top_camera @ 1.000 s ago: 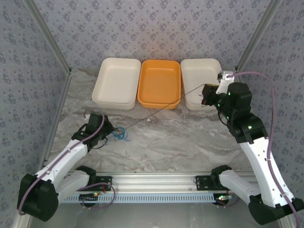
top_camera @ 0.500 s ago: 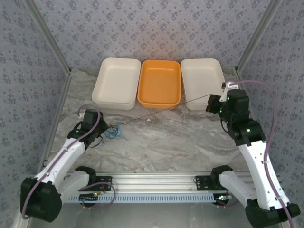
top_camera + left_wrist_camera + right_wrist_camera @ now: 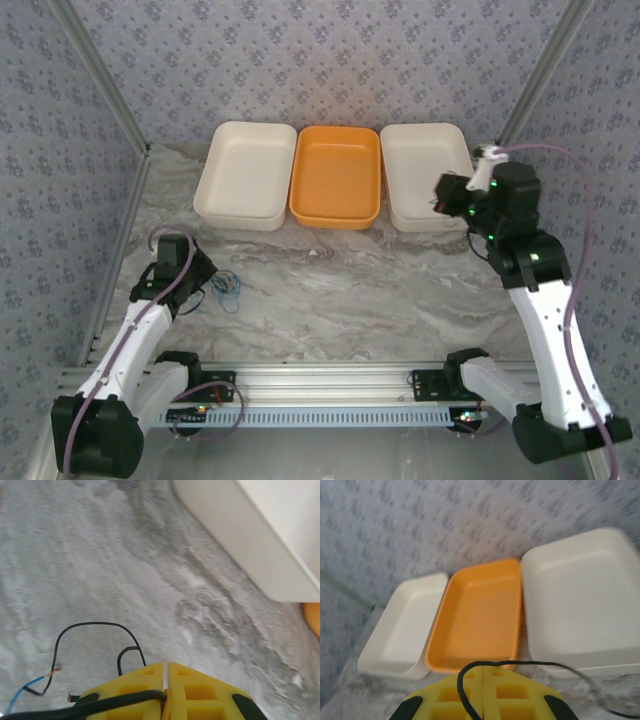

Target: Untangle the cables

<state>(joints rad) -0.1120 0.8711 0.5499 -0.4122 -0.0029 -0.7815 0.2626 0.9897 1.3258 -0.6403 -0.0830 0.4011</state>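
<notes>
Left wrist first: what do you list?
— Item 1: my left gripper [image 3: 165, 668], yellow fingers pressed together, clamped on a black strand [image 3: 115, 700] that crosses the left finger to the seam. Item 2: just ahead, on the marbled table [image 3: 100, 555], a black loop [image 3: 95, 624] with a bare copper tip, and a blue end [image 3: 22, 690] beside it.
— Farther out?
— Item 3: left white tray [image 3: 250, 540], its wall crossing the top right corner.
— Right wrist?
— Item 4: my right gripper [image 3: 483, 669], fingers likewise closed, gripping a dark cable [image 3: 530, 662] that arches over the fingertips and trails off to the right, where it blurs. Item 5: beyond it, three trays in a row: left white, orange tray [image 3: 475, 615], right white tray [image 3: 585, 590].
— And top external?
— The cables [image 3: 228, 288] lie in a small bundle just beside my left gripper, well apart from the right one, which hangs over the right white tray's near right corner.
</notes>
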